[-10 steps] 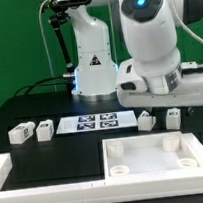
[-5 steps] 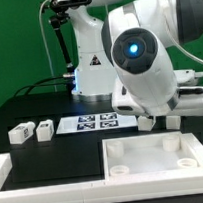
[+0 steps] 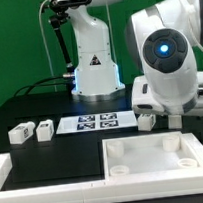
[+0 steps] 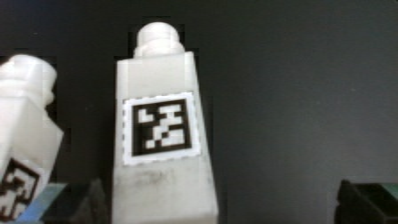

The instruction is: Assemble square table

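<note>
Wrist view: our gripper gapes wide, empty, astride one leg. We should centre it, clear of the neighbouring leg, before closing.

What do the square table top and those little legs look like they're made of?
Square top: looks like matte white plastic, going by its smooth moulded rim and corner holes. Legs: probably the same plastic, smooth with rounded pegs; their tags look like printed stickers, though that's unsure.
</note>
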